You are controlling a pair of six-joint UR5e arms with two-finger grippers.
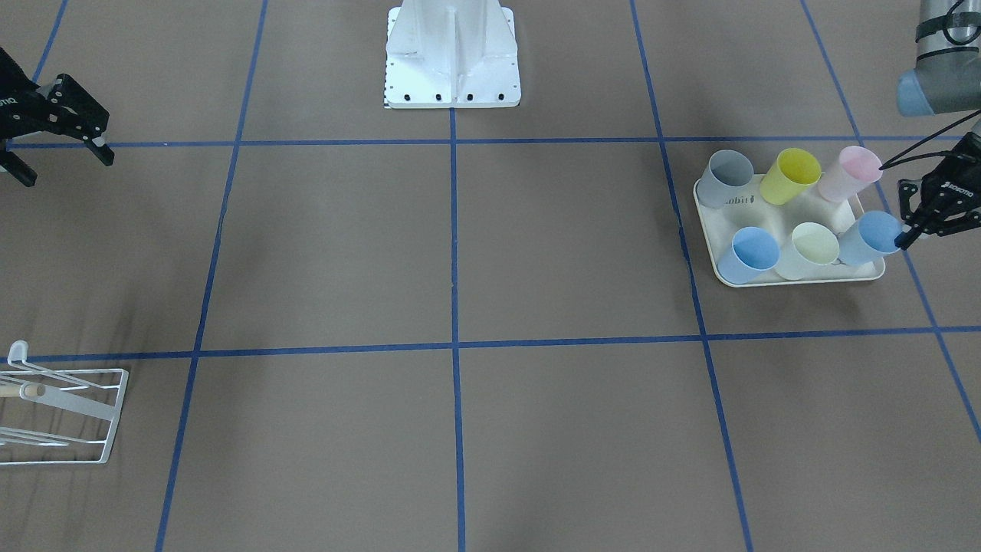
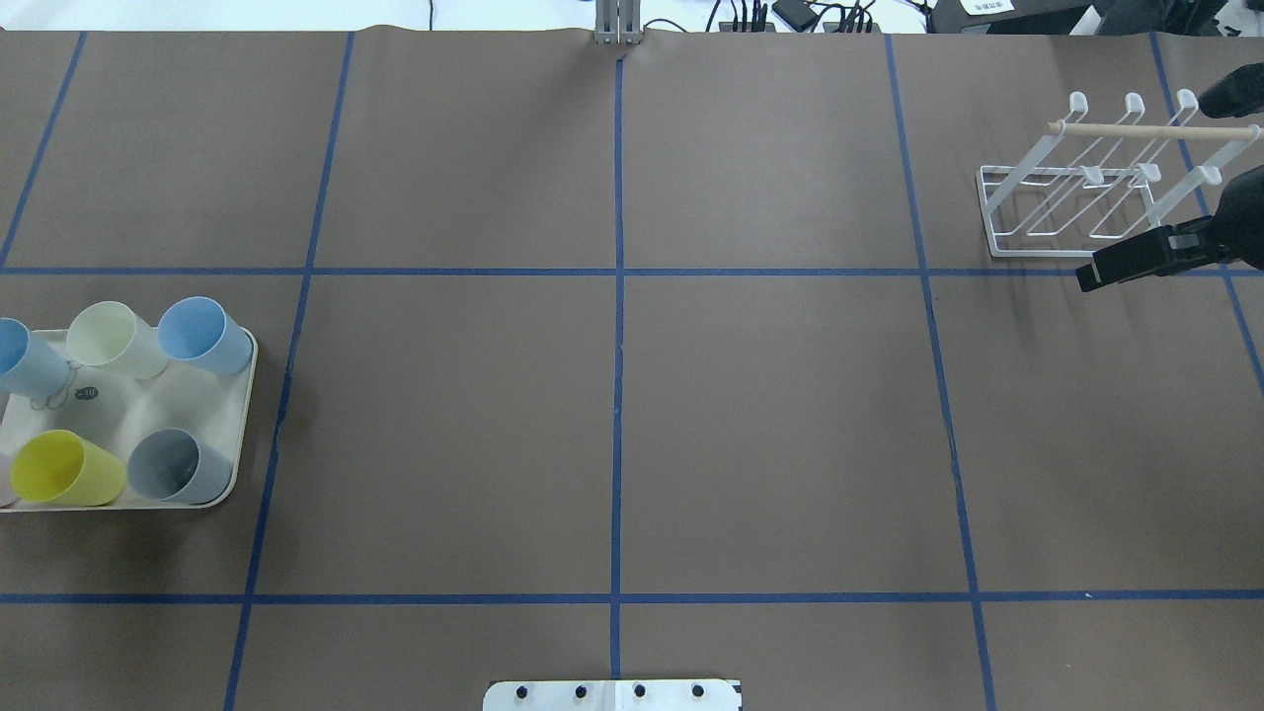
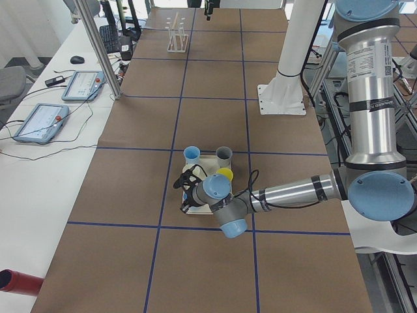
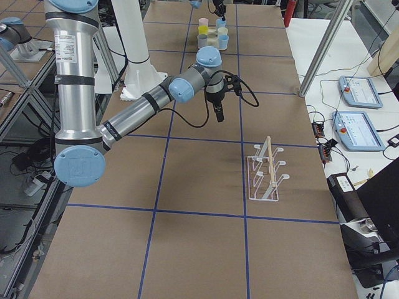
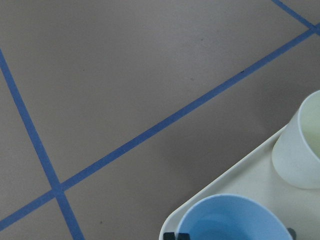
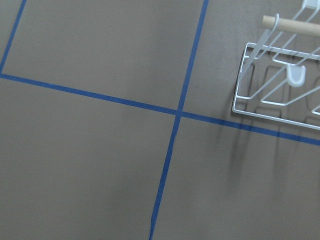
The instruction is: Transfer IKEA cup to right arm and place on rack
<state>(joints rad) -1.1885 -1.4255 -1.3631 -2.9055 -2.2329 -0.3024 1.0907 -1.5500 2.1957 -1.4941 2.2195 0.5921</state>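
**Front-facing view:** The tabletop (image 1: 582,253) is matte brown paper, squared off by blue tape (image 1: 454,245). A cream tray (image 1: 805,279) with rounded corners carries six smooth, tapered tumblers. The cup (image 1: 870,238), pale blue, stands at the tray corner nearest the left arm. The five other tumblers (image 1: 793,176) are grey, yellow, pink, blue and cream. The black left fingers (image 1: 908,238) come down against the cup's outer side. At the opposite end, the right fingers (image 1: 96,146) hang spread wide and hold nothing. The rack (image 1: 63,414), made of thin white wire, sits at that end's near corner, partly cut off by the frame. A white metal base (image 1: 452,57) stands at the robot's side.

**Overhead view:** The rack stands upright with rounded hook tips and a pale wooden dowel (image 2: 1145,129) across its top. The right fingers, seen edge-on, are just beside its front edge. The left fingers are out of frame.

**Left view:** The near arm reaches low over the tray, and its wrist hides the cup.

**Right view:** The near arm's fingers point straight down above the tabletop, near the rack but apart from it.

**Left wrist view:** The cup's round rim fills the lower edge. Two dark fingertips show close together at the cup's rim, so the fingers are nearly shut. The cream tumbler stands beside it on the tray.

**Right wrist view:** A corner of the rack, the dowel's end and a tape crossing are visible.
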